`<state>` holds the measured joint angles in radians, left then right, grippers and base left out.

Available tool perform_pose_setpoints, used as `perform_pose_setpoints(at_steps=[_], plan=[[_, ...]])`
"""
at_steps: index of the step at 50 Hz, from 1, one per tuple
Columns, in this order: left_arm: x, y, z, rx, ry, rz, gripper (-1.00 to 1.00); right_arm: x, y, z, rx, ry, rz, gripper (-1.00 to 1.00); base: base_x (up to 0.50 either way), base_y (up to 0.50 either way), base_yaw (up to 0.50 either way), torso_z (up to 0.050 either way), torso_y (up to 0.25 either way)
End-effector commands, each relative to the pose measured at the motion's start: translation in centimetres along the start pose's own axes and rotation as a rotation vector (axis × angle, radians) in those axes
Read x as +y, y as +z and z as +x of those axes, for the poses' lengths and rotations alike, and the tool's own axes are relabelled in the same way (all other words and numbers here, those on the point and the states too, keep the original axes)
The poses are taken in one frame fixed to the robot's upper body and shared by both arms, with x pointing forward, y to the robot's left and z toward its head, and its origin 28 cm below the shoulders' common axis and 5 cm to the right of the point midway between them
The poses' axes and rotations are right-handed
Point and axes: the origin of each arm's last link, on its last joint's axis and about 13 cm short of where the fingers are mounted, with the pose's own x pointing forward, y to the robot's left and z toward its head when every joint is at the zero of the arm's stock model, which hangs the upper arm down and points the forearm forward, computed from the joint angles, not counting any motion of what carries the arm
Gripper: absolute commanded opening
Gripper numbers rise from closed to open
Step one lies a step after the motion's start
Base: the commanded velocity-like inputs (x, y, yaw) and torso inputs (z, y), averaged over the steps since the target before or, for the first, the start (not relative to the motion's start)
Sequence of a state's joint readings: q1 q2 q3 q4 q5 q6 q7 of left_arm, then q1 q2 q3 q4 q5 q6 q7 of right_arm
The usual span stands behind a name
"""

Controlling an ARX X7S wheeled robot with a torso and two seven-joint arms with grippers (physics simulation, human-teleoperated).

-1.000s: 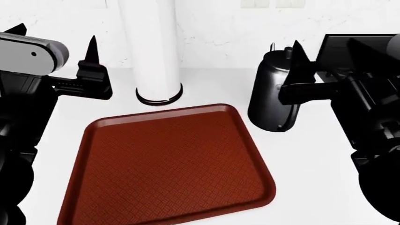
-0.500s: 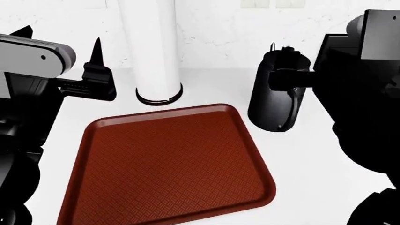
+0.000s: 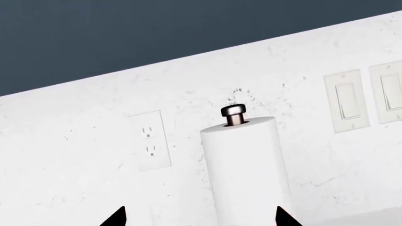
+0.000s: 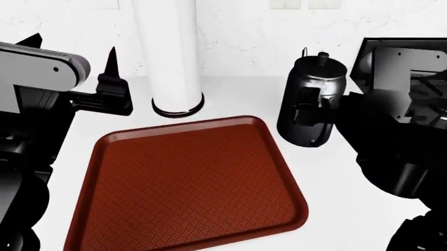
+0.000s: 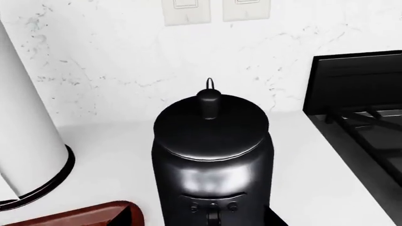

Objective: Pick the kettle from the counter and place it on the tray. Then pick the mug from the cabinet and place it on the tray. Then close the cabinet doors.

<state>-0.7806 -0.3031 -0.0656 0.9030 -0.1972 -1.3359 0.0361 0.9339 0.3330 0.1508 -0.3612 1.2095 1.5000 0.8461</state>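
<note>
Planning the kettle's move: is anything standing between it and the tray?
Nothing visible. The kettle stands on the counter just beside the tray's far right corner, with bare counter between. The white cylinder stands behind the tray, off that path.

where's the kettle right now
In the head view the kettle stands upright on the white counter, off the right edge of the red tray, with the black stovetop to its right.

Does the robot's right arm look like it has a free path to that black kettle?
Probably yes. In the head view the right arm is right beside the kettle, which stands alone on the white counter, nothing between them. Its fingers aren't clearly visible, though.
</note>
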Motion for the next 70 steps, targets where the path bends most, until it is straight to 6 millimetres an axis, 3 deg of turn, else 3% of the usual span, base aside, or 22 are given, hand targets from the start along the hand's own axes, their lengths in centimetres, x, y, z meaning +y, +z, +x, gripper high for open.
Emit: perform_pose_setpoints(at_steps=[1, 26, 56, 57, 70], plan=[[0.1, 0.0, -0.2, 0.003, 0.002, -0.001, 1.00, 0.0, -1.5, 0.3, 0.056, -0.039, -0.030, 1.00, 0.00, 0.00, 0.00, 0.000, 0.000], [0.0, 0.0, 0.1, -0.004, 0.004, 0.005, 1.00, -0.2, -3.6, 0.2, 0.052, -0.073, -0.070, 1.00, 0.00, 0.00, 0.00, 0.000, 0.000], [0.4, 0.2, -0.2, -0.006, 0.014, 0.007, 1.00, -0.5, -4.0, 1.1, 0.019, -0.136, -0.076, 1.00, 0.00, 0.00, 0.00, 0.000, 0.000], [0.4, 0.2, -0.2, -0.006, 0.015, 0.008, 1.00, -0.5, -4.0, 1.1, 0.016, -0.137, -0.077, -1.00, 0.00, 0.00, 0.00, 0.000, 0.000], [0.3, 0.4, 0.0, -0.013, 0.016, 0.011, 1.00, -0.4, -3.8, 1.2, -0.004, -0.144, -0.099, -1.00, 0.00, 0.00, 0.00, 0.000, 0.000]])
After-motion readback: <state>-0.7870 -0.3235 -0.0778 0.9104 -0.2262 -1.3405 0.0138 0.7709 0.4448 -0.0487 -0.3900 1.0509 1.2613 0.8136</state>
